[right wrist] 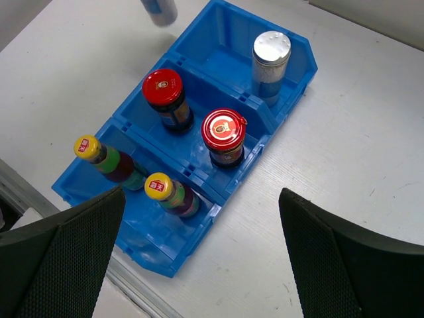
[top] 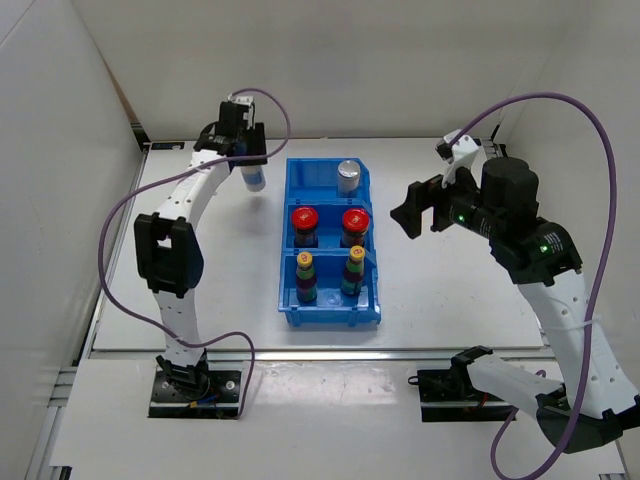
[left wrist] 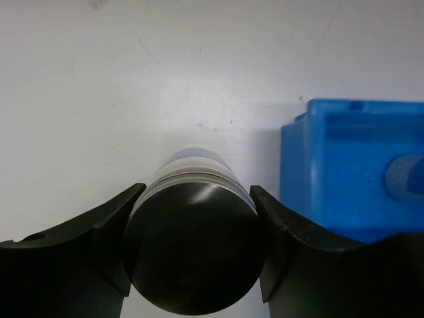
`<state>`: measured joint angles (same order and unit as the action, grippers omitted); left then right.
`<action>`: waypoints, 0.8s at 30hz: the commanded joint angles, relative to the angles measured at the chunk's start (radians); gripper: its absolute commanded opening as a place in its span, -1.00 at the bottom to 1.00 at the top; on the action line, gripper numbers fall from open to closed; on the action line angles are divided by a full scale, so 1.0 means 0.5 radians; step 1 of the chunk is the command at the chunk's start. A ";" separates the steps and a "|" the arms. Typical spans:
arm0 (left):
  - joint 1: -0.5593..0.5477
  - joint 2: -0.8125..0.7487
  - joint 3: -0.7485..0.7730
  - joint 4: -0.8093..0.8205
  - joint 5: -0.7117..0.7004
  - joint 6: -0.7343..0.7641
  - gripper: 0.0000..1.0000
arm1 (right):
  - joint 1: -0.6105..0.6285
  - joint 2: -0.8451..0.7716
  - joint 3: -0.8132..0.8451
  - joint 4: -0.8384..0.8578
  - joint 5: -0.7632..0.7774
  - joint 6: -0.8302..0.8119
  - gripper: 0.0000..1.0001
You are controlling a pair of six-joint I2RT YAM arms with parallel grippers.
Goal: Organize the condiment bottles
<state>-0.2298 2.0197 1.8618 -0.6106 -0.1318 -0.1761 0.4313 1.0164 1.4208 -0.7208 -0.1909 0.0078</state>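
My left gripper (top: 252, 160) is shut on a silver-capped bottle (top: 254, 178) with a pale blue-white label, held over the table left of the blue bin (top: 290, 215); in the left wrist view its dark cap (left wrist: 193, 255) fills the gap between the fingers (left wrist: 109, 238). The second silver-capped bottle (top: 348, 176) stands in the bin's far compartment. Two red-lidded jars (top: 303, 224) (top: 356, 224) stand in the middle compartment. Two yellow-capped banded bottles (top: 306, 276) (top: 353, 270) stand in the near compartment. My right gripper (top: 408, 212) is open and empty, right of the bin.
The bin (right wrist: 295, 86) lies lengthwise at the table's middle, seen from above in the right wrist view. White walls enclose the table at the back and both sides. A metal rail (top: 300, 352) runs along the table's near edge.
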 commanded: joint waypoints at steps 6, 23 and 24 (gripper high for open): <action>-0.200 -0.254 0.590 0.077 0.514 0.021 -0.52 | -0.010 0.032 0.033 -0.003 -0.072 0.046 1.00; -0.378 0.115 0.397 0.077 0.543 0.021 -0.35 | -0.010 -0.026 0.015 -0.003 -0.032 0.150 1.00; -0.378 0.139 0.378 0.077 0.525 0.039 -0.33 | -0.010 -0.026 0.015 -0.003 -0.032 0.150 1.00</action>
<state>-0.4168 2.1315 2.0441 -0.6136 0.1390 -0.1612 0.4313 1.0222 1.4208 -0.7353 -0.1974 0.0727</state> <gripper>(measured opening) 0.708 0.998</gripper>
